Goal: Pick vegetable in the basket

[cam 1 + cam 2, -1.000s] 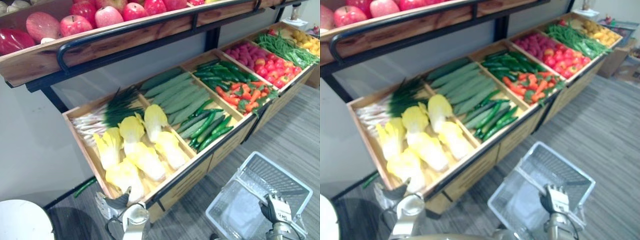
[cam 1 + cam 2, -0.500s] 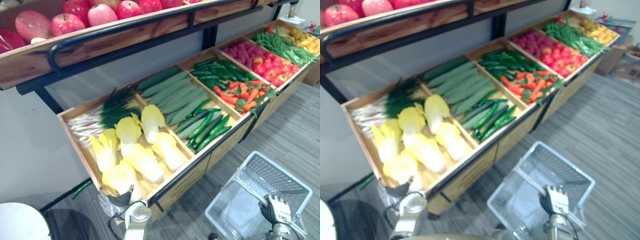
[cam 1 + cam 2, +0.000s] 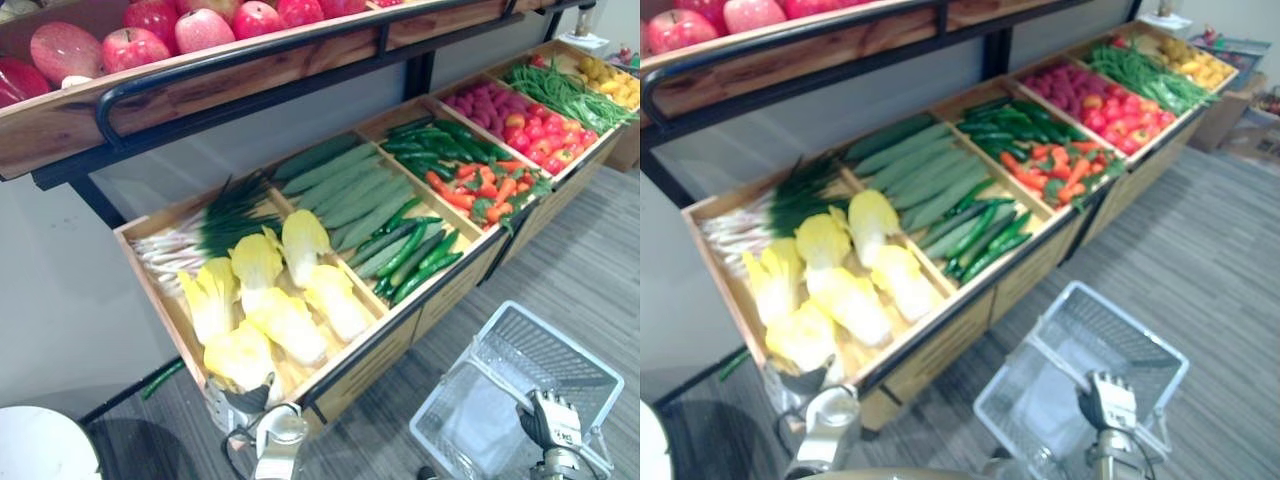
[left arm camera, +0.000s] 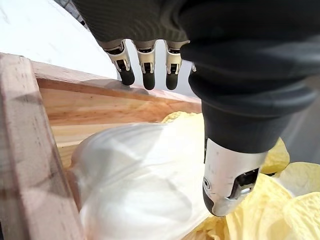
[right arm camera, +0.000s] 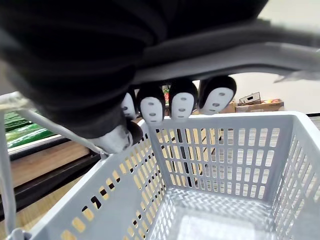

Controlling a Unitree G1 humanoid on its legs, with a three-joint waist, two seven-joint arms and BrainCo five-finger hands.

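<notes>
Several pale yellow cabbages (image 3: 275, 300) lie in the front left wooden bin (image 3: 160, 300). My left hand (image 3: 246, 400) is at that bin's front edge, right at the nearest cabbage (image 4: 140, 185). Its fingers (image 4: 145, 70) are straight above the white leaf, the thumb (image 4: 230, 175) held apart, so the hand is open with nothing in it. Down at the lower right, my right hand (image 3: 548, 425) is shut on the grey handle (image 5: 225, 55) of a white plastic basket (image 3: 575, 340). Nothing lies in the basket (image 5: 225, 150).
Other bins hold green onions (image 3: 210, 225), long pale gourds (image 3: 345, 185), green cucumbers (image 3: 415, 255), carrots (image 3: 480, 190), red fruit (image 3: 510, 115) and green beans (image 3: 565, 95). An upper shelf of apples (image 3: 150, 45) overhangs the bins. A white round object (image 3: 40, 445) sits at bottom left.
The whole picture has shifted slightly, so the camera moved. My left hand stays at the bin's front edge by the nearest cabbage, and my right hand still holds the basket handle.
</notes>
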